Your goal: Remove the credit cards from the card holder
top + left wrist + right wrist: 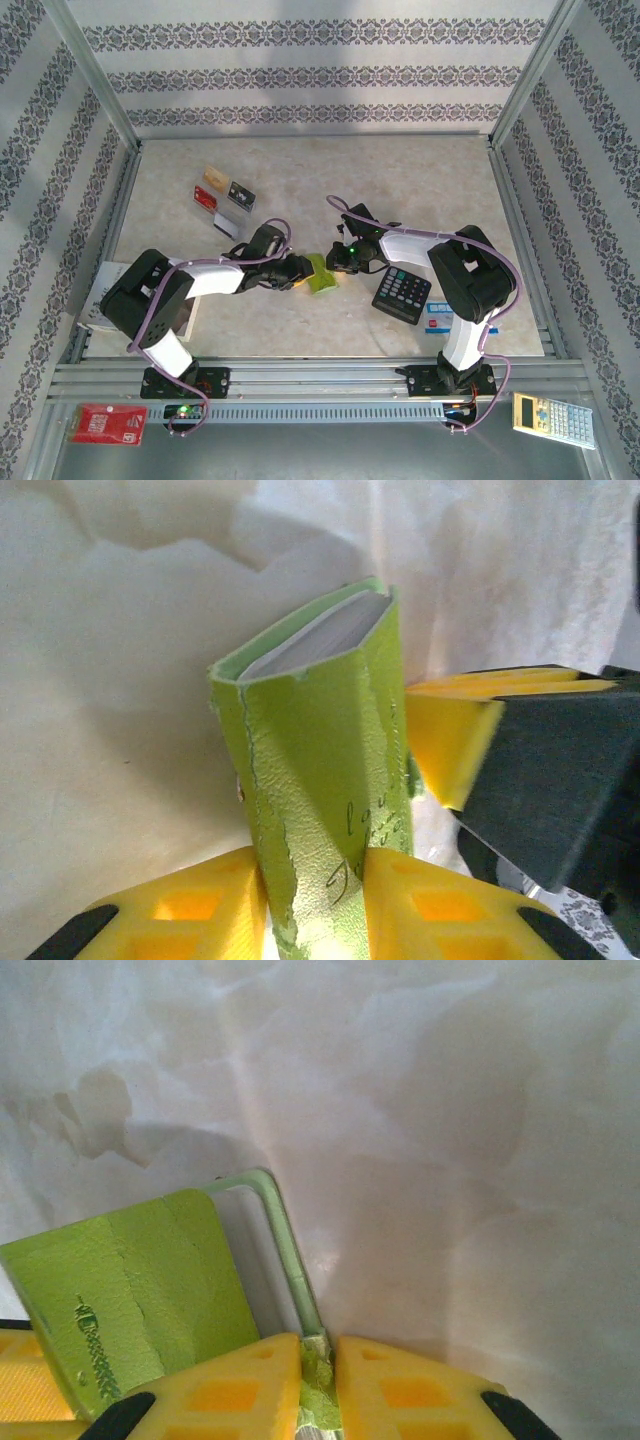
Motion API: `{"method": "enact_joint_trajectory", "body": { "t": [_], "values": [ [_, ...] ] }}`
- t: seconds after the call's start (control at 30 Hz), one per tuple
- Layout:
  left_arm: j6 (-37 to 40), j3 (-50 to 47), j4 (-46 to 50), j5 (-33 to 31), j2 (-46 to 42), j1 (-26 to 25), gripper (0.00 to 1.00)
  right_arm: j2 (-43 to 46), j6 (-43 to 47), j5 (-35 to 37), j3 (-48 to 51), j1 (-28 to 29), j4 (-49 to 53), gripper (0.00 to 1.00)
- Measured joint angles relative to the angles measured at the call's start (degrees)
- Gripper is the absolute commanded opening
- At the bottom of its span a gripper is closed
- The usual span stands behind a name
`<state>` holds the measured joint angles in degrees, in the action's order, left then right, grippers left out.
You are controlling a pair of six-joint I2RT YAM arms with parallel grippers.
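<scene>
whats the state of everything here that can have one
card holder, gripped by both end effectors, folded with a slight gap
left end effector, shut on the card holder
right end effector, shut on its edge
credit cards, four lying flat on the table
black calculator, lying flat, keys up

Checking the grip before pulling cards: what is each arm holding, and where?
Both hold the green card holder: left fingers clamp one end, right fingers pinch a thin cover edge.

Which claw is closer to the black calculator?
Right. The right gripper is just left of the calculator; the left gripper sits farther left, beyond the green wallet.
</scene>
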<state>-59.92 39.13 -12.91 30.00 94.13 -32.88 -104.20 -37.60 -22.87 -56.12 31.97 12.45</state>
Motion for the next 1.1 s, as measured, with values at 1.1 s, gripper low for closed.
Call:
{"method": "enact_joint_trajectory", "body": {
  "t": [1.1],
  "values": [
    [3.63,0.70,-0.09,-1.70,-1.27,0.37,0.02,10.40,-2.27,4.42,5.92,-4.07,-2.89,0.45]
  ]
}}
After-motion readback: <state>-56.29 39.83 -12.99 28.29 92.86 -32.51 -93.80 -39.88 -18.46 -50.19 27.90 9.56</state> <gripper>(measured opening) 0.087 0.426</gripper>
